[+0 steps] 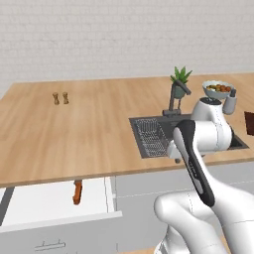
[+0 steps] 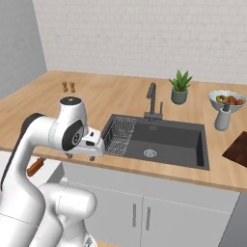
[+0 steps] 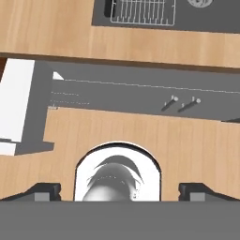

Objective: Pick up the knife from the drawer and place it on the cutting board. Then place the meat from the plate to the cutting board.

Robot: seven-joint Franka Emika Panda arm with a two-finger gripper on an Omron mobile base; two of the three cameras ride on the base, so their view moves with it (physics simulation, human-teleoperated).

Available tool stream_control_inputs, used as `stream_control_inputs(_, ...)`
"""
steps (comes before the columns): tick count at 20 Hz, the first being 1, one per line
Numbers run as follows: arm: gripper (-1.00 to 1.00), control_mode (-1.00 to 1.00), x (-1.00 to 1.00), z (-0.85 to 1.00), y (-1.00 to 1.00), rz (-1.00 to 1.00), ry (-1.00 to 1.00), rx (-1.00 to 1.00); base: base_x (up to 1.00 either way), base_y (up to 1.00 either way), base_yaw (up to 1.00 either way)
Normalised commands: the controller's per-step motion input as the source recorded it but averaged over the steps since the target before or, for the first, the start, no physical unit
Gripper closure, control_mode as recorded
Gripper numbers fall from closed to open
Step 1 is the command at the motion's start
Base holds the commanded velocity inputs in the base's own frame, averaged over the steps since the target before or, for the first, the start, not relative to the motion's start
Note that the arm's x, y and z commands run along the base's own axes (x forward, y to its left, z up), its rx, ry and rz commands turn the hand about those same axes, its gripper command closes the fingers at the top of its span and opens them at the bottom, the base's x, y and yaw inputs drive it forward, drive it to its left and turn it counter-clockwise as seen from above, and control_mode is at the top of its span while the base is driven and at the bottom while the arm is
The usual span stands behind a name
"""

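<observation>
Left base view: the knife [image 1: 77,192] lies in the pulled-out drawer [image 1: 54,201], below the tabletop [image 1: 84,129] edge. It looks light, stiff and slim; the orange-brown handle is probably the safest place to pinch, across its width.

Right base view: the handle [image 2: 34,167] shows just right of the forearm.

Hand view: the gripper [image 3: 120,191] stands fully spread, holding nothing.

no readable text, no labels, no brands, no numbers, no signs
</observation>
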Motion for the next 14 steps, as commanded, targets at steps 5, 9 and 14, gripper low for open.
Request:
stream_control_inputs(5, -1.00, -1.00, -0.13, -0.14, 0.24, 0.02, 0.16, -0.01, 0.00, 0.00, 0.00)
stream_control_inputs(9, -1.00, -1.00, 0.00, -0.41, 0.97, -0.10, 0.10, -0.06, 0.00, 0.00, 0.00)
stream_control_inputs(14, -1.00, -1.00, 0.04, -0.58, 1.00, -0.22, -0.03, -0.01, 0.00, 0.00, 0.00)
